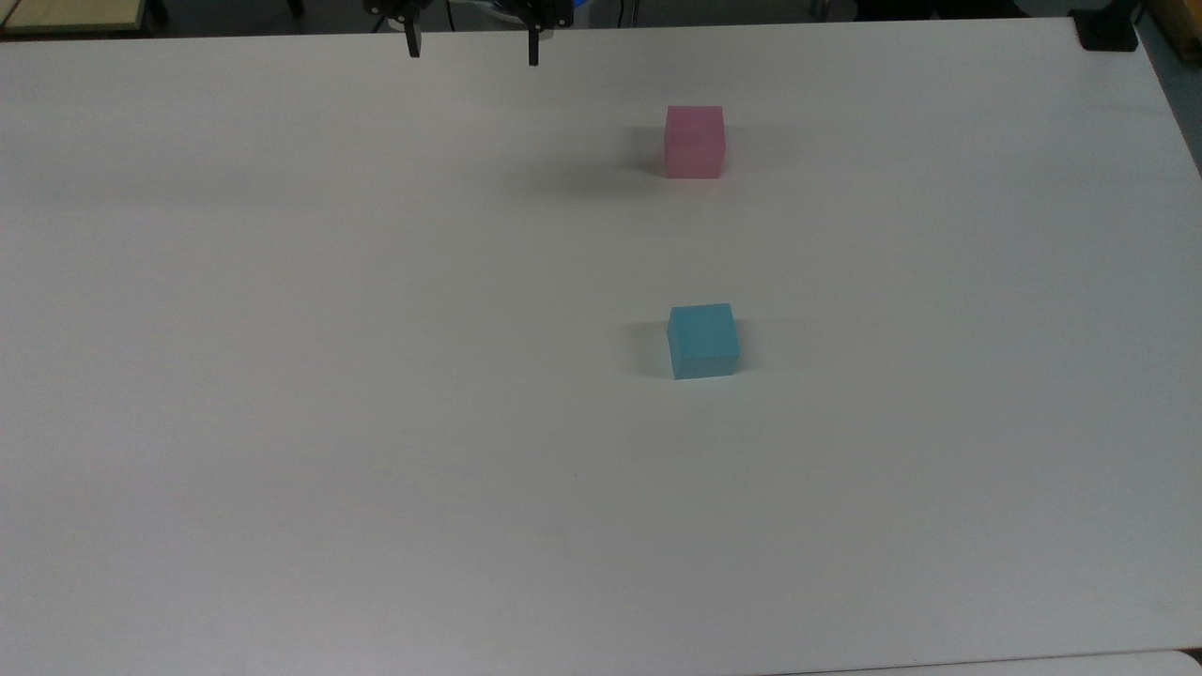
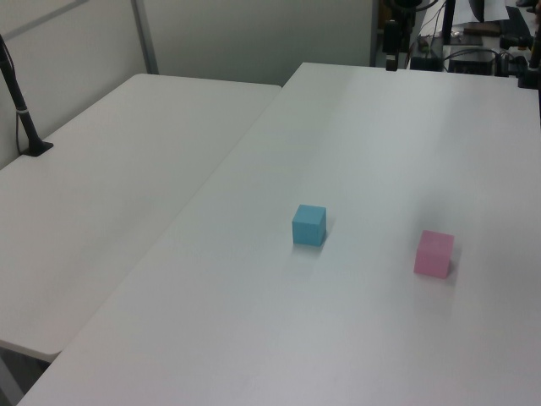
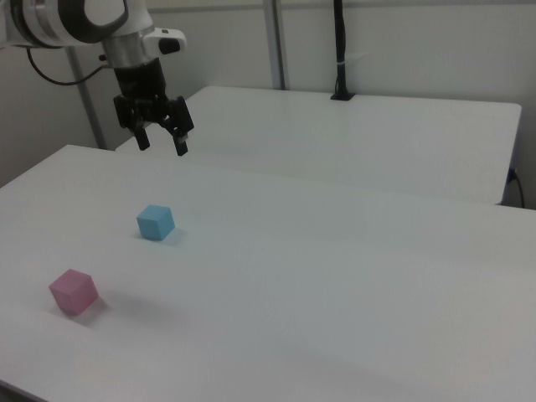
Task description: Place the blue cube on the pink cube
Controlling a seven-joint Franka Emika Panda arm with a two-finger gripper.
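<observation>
The blue cube [image 1: 703,340] sits flat on the white worktop [image 1: 282,376], a little to the right of centre in the top view, with nothing on it or touching it. In the left view it [image 2: 309,225] lies near the middle of the worktop, and in the right view it [image 3: 156,222] is at the left, nearer the far edge.

The pink cube [image 1: 695,141] stands on the same worktop, well apart from the blue one; in the top view it is straight above it, close to the upper edge. In the left view the pink cube [image 2: 434,253] is to the right of the blue one and slightly lower, and in the right view it [image 3: 74,291] is nearest the lower left corner. Both cubes rest on a full face, upright.

My pincer [image 3: 162,140] hangs in the air above the worktop, spread wide and holding nothing, its two dark fingers pointing down. In the right view it is above and slightly behind the blue cube, well clear of it. In the top view my pincer [image 1: 472,49] is cut off by the upper edge, so just the two fingertips [image 1: 413,45] poke in.

Beyond my worktop a second white table [image 3: 377,134] stands alongside, with a dark pole [image 3: 341,50] rising from its far side.
</observation>
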